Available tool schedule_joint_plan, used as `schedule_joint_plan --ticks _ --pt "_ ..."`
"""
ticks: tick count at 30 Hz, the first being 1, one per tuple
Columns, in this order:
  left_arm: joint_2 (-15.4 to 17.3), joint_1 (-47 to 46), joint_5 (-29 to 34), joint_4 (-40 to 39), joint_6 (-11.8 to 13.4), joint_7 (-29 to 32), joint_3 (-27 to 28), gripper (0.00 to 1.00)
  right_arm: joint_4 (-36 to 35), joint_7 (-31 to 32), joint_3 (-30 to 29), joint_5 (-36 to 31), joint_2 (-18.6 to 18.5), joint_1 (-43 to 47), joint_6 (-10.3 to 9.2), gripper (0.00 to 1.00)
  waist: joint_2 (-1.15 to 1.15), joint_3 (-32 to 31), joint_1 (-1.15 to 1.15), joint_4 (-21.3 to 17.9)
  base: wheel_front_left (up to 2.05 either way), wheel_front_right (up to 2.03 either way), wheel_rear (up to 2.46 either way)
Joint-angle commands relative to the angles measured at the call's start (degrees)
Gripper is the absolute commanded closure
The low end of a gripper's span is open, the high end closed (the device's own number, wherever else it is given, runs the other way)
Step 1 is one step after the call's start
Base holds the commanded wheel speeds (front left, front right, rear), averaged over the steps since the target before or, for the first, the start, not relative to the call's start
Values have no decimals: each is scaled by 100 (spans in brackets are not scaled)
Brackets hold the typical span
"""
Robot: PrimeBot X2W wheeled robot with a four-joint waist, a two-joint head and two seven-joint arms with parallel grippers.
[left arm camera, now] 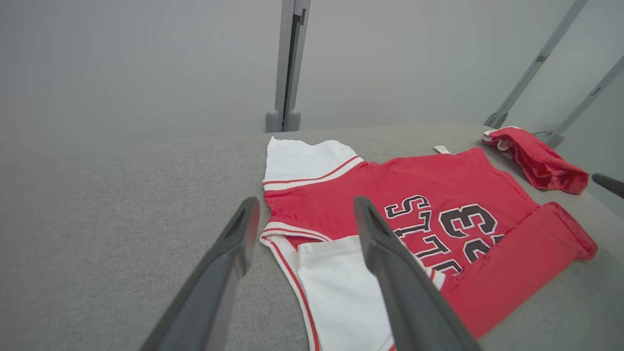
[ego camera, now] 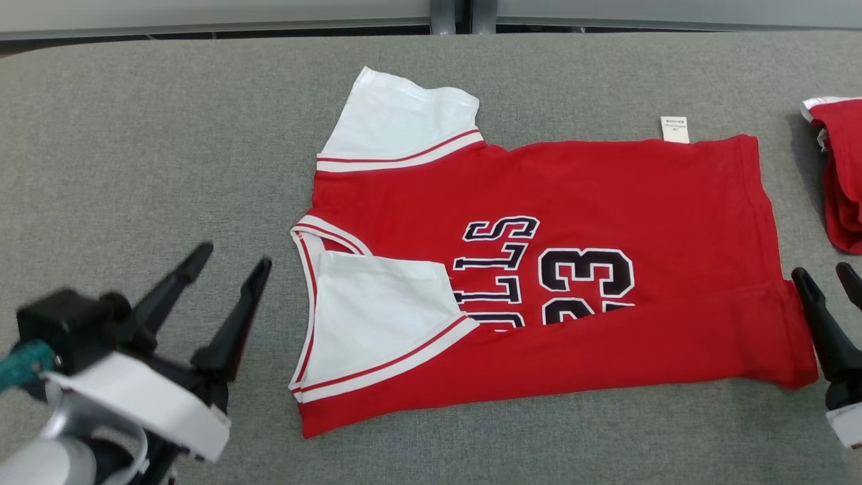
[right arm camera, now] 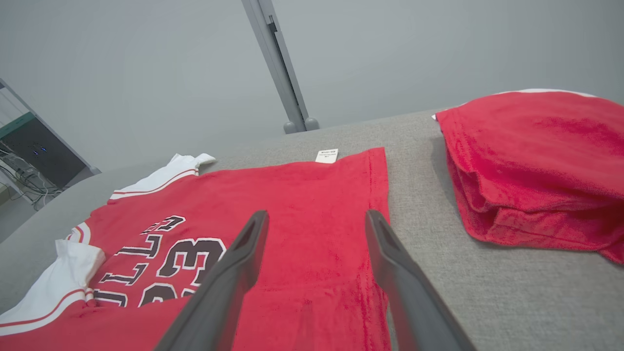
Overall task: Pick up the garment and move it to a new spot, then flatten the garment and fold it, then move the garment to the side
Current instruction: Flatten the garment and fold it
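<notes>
- Two grippers, both with jaws spread wide and empty: left gripper [ego camera: 234,256] sits off the cloth near the collar end, right gripper [ego camera: 821,271] just beside the hem corner.
- The jersey [ego camera: 606,182] lies sideways mid-table [ego camera: 135,135], collar to the robot's left, hem to its right.
- Near long edge is turned up over the body, with the near sleeve [ego camera: 377,316] tucked in. My read: first lengthwise fold is down, far side not yet done, since the far sleeve [ego camera: 404,114] lies out flat.
- One gripper at each end fits a two-handed fold along the length.
- The fold hides the lower part of the lettering and number.
- Second red garment [ego camera: 842,175] at right is cut off by the frame; can't tell what it is.
- The label [ego camera: 675,129] text is too small to read.
</notes>
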Motion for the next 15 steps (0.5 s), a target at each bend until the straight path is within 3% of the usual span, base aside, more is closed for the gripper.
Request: schedule_joint_plan --ticks 1,4,8,15 --pt "-18 -496 -112 39 -153 212 76 0 -26 -37 -5 -184 134 -165 -3 0 0 115 0 -35 0 0 0" --pt "-47 -1161 -320 311 -383 588 115 0 -25 -37 24 -405 283 -384 -3 0 0 235 0 -69 0 0 0" --pt "-354 -2600 -713 1221 -790 1319 98 0 -56 -36 9 -735 632 -779 -3 0 0 591 0 -231 0 0 0" --pt "-682 -4805 -503 3136 -1224 2556 -361 0 -158 -38 93 -1065 1159 -1210 -3 0 0 1322 0 -755 0 0 0"
